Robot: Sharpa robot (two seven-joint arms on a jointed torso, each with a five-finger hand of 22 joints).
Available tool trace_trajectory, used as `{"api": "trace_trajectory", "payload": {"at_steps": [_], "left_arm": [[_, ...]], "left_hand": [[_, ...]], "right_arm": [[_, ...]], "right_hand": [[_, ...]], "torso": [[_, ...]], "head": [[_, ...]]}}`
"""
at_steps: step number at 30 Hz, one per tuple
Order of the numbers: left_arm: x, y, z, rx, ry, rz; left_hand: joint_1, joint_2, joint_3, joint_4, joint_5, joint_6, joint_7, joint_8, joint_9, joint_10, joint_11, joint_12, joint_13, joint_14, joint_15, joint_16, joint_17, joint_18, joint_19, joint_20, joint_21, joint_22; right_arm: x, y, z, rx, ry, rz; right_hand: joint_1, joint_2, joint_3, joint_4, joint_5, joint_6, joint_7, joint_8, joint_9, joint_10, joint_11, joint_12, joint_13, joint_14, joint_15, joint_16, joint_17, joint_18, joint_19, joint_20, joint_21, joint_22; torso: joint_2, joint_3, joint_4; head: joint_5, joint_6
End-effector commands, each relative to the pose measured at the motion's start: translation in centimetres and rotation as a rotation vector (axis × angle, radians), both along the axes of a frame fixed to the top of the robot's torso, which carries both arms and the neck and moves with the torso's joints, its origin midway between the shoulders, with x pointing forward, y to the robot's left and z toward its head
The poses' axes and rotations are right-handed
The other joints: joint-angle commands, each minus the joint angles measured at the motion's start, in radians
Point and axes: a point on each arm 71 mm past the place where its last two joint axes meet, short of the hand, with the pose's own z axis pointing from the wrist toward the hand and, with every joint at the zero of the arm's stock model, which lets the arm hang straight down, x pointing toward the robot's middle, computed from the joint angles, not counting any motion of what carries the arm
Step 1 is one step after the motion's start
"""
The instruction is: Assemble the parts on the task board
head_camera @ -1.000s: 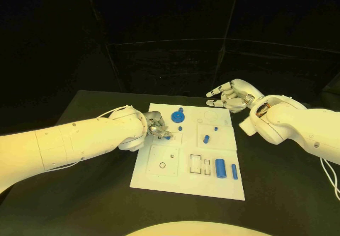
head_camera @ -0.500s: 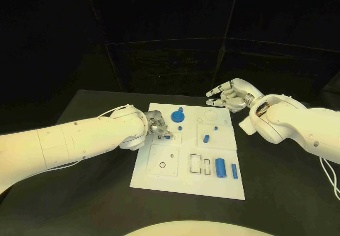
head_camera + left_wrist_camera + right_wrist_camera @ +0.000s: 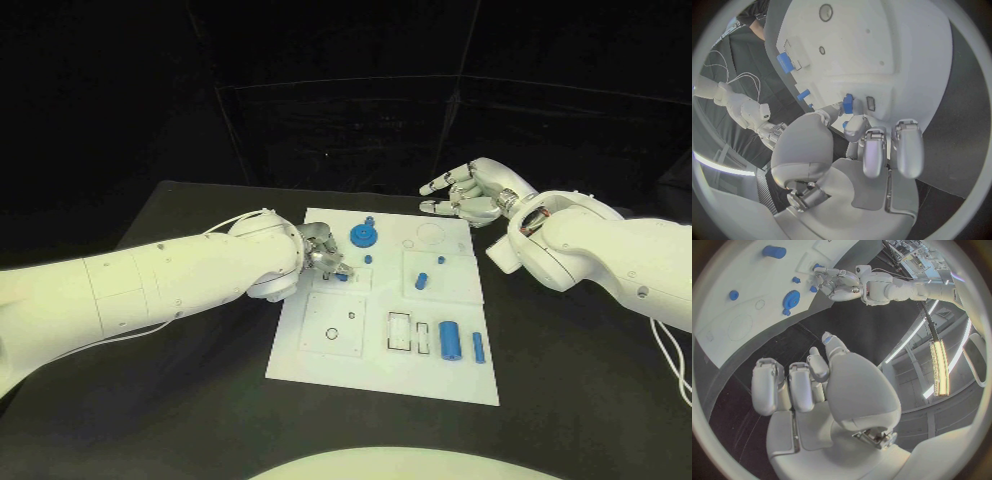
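I want this small blue piece (image 3: 847, 104) kept square over its slot before pressing, so I hold my left hand still. My left hand (image 3: 320, 257) sits at the left edge of the white board (image 3: 339, 375), centre of the frame, fingertips pinching that piece. My right hand (image 3: 470, 193) hovers at upper right, off the board, fingers loosely apart, holding nothing.

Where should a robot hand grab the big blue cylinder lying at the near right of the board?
Around the middle of the big blue cylinder, from above, fingers on its two long sides. It lies flat, lengthwise toward the robot, with a thinner blue rod close on one side.
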Motion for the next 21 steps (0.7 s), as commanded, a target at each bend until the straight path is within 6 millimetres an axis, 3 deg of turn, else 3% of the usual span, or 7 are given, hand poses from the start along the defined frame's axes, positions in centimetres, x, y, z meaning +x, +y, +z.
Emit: {"api": "trace_trajectory", "payload": {"at_steps": [1, 21], "left_arm": [[-0.19, -0.08, -0.48, 0.026, 0.026, -0.003], [-0.24, -0.01, -0.2, 0.036, 0.034, -0.006]], "left_hand": [[-0.015, -0.001, -0.01, 0.001, -0.004, 0.01, -0.001, 0.0, -0.001, 0.009, -0.002, 0.007, 0.005, 0.106, -0.006, 0.003, 0.263, -0.016, 0.039, -0.005, 0.005, 0.05], [-0.046, -0.006, -0.045, 0.027, -0.004, 0.027, -0.008, 0.009, 0.0, 0.026, -0.007, 0.033, 0.032, 0.106, -0.01, 0.003, 0.263, -0.021, 0.048, -0.008, 0.022, 0.078]], "right_arm": [[0.04, 0.12, 0.13, 0.001, -0.002, 0.003], [0.07, 0.04, 0.08, -0.001, 0.001, 0.001]], "right_hand": [[-0.007, 0.003, 0.005, 0.003, 0.007, 0.003, -0.001, 0.003, 0.0, -0.006, 0.002, -0.004, -0.001, 0.045, -0.006, -0.006, -0.002, 0.011, -0.009, 0.001, -0.005, 0.038], [-0.007, 0.003, 0.005, 0.003, 0.007, 0.003, -0.001, 0.003, 0.0, -0.006, 0.002, -0.004, -0.001, 0.045, -0.006, -0.006, -0.002, 0.011, -0.009, 0.001, -0.005, 0.038]], "torso": [[0.0, -0.0009, 0.0005], [0.0, 0.0, 0.0011]], "head": [[-0.002, 0.0], [0.0, -0.004]]}}
